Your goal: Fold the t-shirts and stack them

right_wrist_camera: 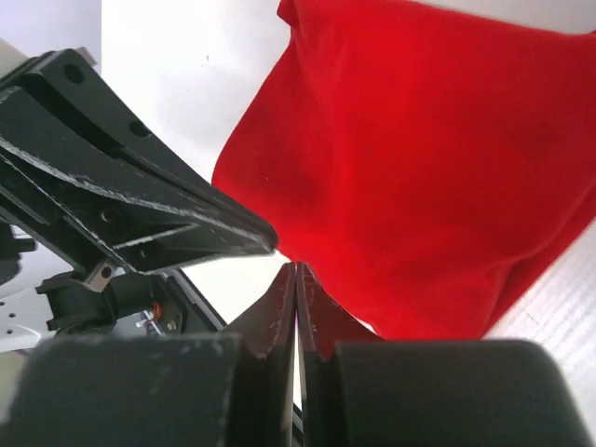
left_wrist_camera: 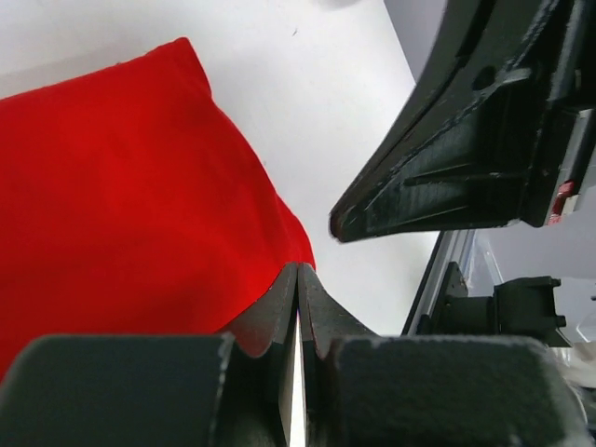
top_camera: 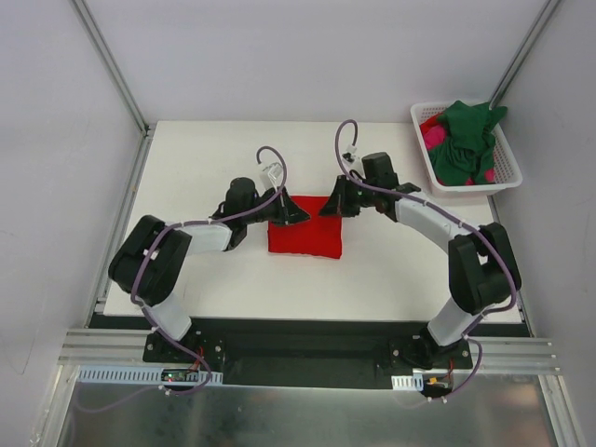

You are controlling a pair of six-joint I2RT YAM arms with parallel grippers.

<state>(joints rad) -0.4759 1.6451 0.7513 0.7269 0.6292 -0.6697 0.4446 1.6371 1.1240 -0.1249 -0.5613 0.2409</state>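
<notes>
Red t-shirt lies folded into a flat rectangle mid-table, smooth, no big wrinkles. Left gripper is above its middle, fingers pressed together w/ nothing held at the tips. Right gripper is shut and empty too, above the far-right corner. Only the top cam gives me the white basket far right, w/ the dark green t-shirt heaped over the magenta-pink t-shirt.
</notes>
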